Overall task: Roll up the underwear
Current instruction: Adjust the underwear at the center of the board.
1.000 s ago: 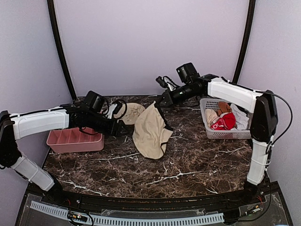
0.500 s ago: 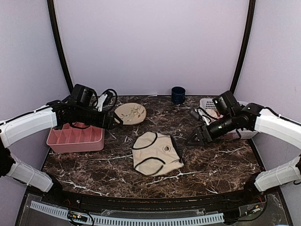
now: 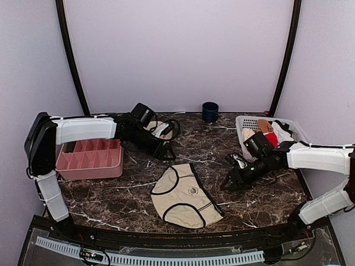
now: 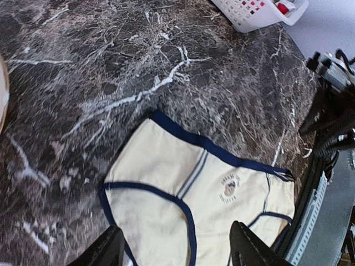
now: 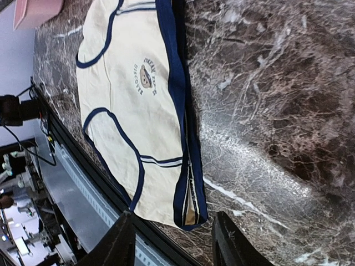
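Since the underwear (image 3: pixel 186 195) lay flat on the table (image 3: pixel 255 208), near its front edge, I judged it light, limp and apt to bunch, best pinched along a dark-trimmed edge. The left gripper (image 3: pixel 165 154) and right gripper (image 3: pixel 227 183) both stood spread, holding nothing.

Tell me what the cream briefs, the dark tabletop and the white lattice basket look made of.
Cream briefs with dark trim: soft fabric, matte; they lie limp and flat.
Dark veined tabletop: marble or marble-look laminate, glossy with reflections.
White lattice basket: probably moulded plastic, judging by its smooth grid walls.
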`<action>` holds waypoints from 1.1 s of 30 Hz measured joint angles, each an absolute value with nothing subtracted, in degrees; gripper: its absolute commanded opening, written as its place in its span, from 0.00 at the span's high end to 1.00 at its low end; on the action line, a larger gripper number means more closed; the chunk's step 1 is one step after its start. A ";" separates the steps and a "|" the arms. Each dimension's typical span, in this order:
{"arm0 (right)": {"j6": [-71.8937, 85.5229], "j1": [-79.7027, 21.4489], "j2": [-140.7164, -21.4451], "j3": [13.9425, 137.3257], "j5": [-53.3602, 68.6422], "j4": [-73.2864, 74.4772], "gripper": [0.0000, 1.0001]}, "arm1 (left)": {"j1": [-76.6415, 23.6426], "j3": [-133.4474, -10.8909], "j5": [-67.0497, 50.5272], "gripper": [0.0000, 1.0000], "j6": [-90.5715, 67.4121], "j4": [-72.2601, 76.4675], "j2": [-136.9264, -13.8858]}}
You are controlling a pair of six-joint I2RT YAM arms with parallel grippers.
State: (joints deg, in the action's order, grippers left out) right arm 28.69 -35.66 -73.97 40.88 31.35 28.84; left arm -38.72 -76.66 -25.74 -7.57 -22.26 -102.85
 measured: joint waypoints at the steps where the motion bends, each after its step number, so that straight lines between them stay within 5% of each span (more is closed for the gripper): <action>1: 29.10 -36.01 -74.85 40.64 31.42 28.16 0.59 | -39.24 -80.25 -25.91 0.38 -6.98 -22.61 -107.13; 11: 31.20 -39.75 -79.59 40.47 31.75 25.30 0.64 | -43.11 -96.07 -23.16 0.58 -3.18 -26.06 -126.58; 22: 27.42 -40.32 -84.84 47.42 30.11 28.80 0.68 | -43.27 -92.62 -8.12 0.94 -5.78 -28.71 -125.29; 26: 26.00 -40.36 -85.80 50.17 28.75 29.89 0.69 | -40.91 -81.62 -3.99 0.92 -10.31 -29.98 -117.30; 33: 28.42 -40.38 -86.59 49.19 28.25 29.17 0.60 | -39.22 -66.13 -9.06 0.73 -20.08 -31.31 -104.84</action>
